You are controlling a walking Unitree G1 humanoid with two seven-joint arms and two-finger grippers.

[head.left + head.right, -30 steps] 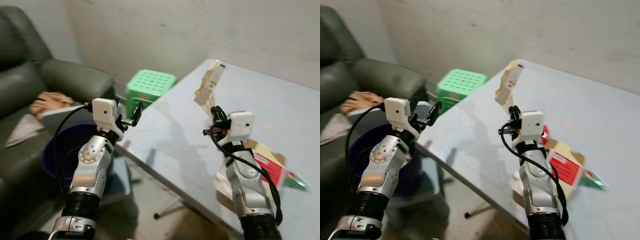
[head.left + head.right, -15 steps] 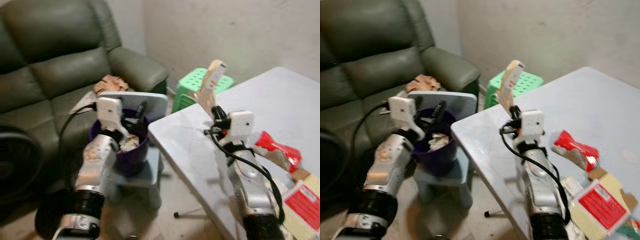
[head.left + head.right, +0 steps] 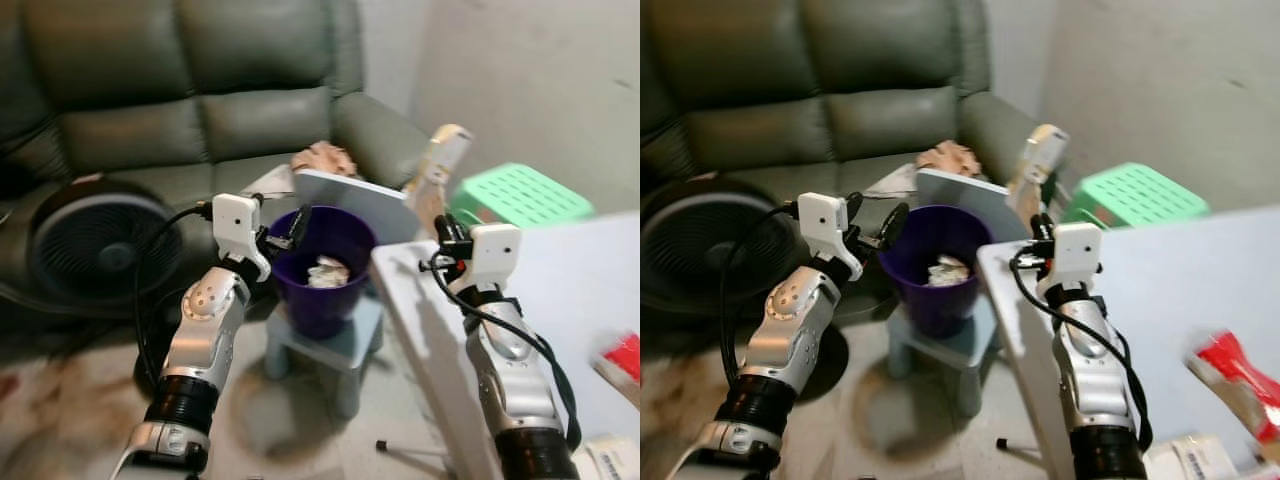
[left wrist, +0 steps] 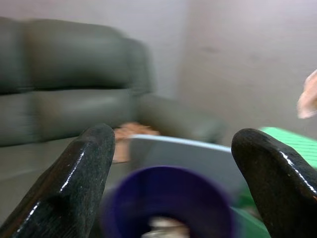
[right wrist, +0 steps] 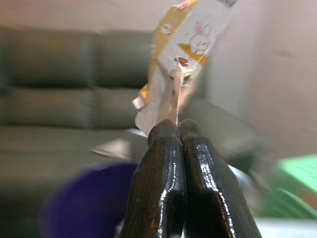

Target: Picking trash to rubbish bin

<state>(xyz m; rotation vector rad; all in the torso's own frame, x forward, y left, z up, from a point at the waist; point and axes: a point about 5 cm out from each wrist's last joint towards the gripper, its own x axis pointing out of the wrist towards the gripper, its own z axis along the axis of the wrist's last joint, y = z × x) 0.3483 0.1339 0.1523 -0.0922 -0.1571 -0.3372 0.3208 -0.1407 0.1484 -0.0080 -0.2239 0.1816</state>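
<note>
A purple rubbish bin (image 3: 322, 262) with crumpled paper inside stands on a small grey-blue stool (image 3: 345, 345) before the sofa. My right gripper (image 3: 437, 222) is shut on a white and yellow snack wrapper (image 3: 436, 170) that sticks up above it, just right of the bin over the table's corner. In the right wrist view the wrapper (image 5: 183, 49) rises from the closed fingers (image 5: 171, 163), with the bin (image 5: 84, 198) blurred below. My left gripper (image 3: 291, 228) is open at the bin's left rim; the left wrist view shows the bin (image 4: 166, 206) between its spread fingers (image 4: 79, 168).
A dark green sofa (image 3: 200, 120) fills the back, with a grey board (image 3: 352, 200) and cloth behind the bin. A black round fan (image 3: 95, 240) stands at the left. A green plastic stool (image 3: 520, 192) sits at the right. The white table (image 3: 560, 300) carries a red packet (image 3: 1230, 375).
The camera has swung left, bringing the bin to the centre and the fan into view at the left. Both arms keep their pose; the wrapper stays in the right gripper, now closer to the bin.
</note>
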